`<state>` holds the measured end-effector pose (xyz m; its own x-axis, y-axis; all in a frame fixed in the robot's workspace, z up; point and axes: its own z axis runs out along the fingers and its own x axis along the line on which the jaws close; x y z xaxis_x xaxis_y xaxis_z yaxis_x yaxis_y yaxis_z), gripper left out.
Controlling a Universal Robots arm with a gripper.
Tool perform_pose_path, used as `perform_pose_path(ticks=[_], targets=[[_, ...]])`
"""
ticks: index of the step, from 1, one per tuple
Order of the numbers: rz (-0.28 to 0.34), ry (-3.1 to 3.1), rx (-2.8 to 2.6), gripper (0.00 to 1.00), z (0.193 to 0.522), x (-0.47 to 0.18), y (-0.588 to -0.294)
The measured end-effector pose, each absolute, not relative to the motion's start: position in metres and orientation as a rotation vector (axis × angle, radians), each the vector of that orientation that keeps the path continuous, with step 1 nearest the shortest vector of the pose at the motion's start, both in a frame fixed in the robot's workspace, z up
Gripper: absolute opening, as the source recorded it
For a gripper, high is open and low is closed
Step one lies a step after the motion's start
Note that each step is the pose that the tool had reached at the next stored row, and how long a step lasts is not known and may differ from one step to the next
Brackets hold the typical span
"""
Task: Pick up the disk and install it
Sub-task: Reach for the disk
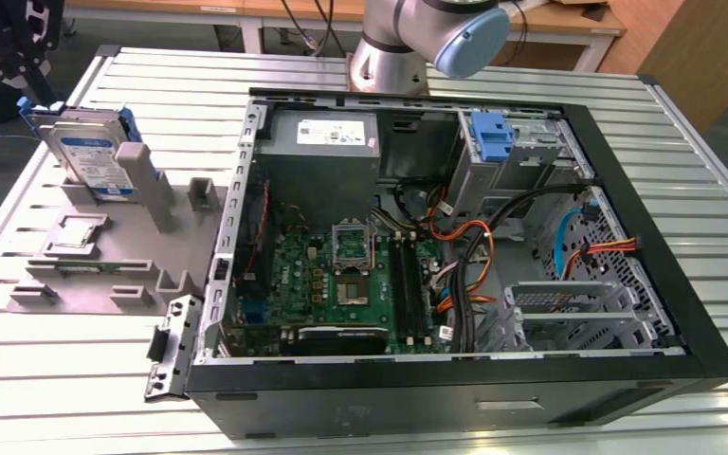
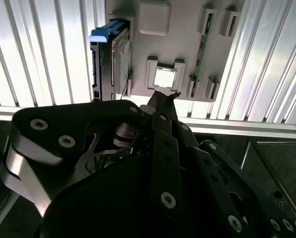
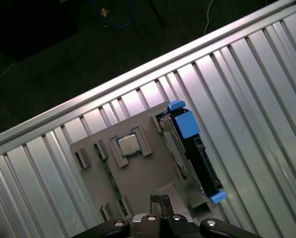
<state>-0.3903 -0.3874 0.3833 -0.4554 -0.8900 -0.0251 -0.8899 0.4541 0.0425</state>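
Observation:
The disk (image 1: pixel 94 156) stands on edge in a slot at the far end of a grey fixture (image 1: pixel 111 270), at the exterior view's left. It is a silver-grey drive with a white and blue label in a blue carrier. Both wrist views look down on the disk (image 2: pixel 110 59) (image 3: pixel 193 148) from well above. My gripper (image 3: pixel 160 199) hangs over the fixture, apart from the disk, and its fingers meet at the tips with nothing between them. In the second wrist view the gripper (image 2: pixel 162 99) points at the fixture's middle.
An open black computer case (image 1: pixel 667 284) lies at the exterior view's right, with the motherboard, cables and a drive bay holding a blue bracket (image 1: pixel 493 137). The fixture also holds a processor chip (image 3: pixel 129 145) and a memory stick (image 2: pixel 202 44). A ribbed metal table (image 1: pixel 35 379) lies beneath.

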Motion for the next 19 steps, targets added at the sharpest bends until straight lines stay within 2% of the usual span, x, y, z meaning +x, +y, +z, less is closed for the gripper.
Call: perform_pose_path(ticks=[11,19], targets=[[-0.077,-2.759,1.504,0.1,0.382,-0.394,-0.386],[-0.077,-2.753,1.516,0.1,0.38,-0.398,-0.371]])
